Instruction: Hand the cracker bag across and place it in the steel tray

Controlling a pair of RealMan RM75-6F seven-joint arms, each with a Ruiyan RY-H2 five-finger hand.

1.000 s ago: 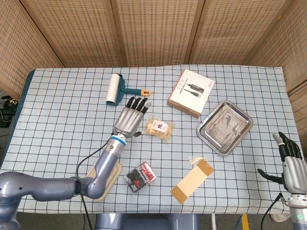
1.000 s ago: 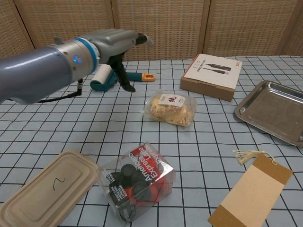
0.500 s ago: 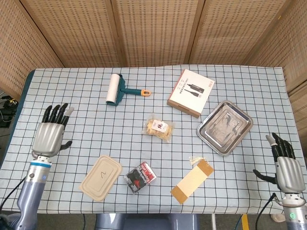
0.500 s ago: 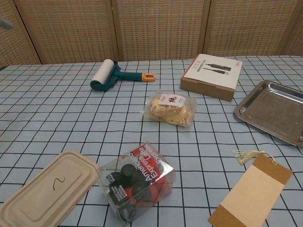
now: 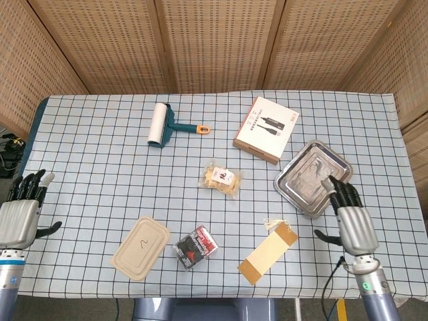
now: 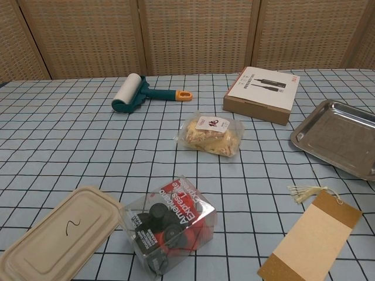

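Clear-wrapped, the cracker bag lay mid-table, long axis slanting toward the steel tray, nearer the empty, spread right hand than the equally empty left hand.

we see the cracker bag mid-tabletop, the steel tray toward the right edge, our left hand (fingers spread, empty) off the left edge, our right hand beside the tray's near corner.
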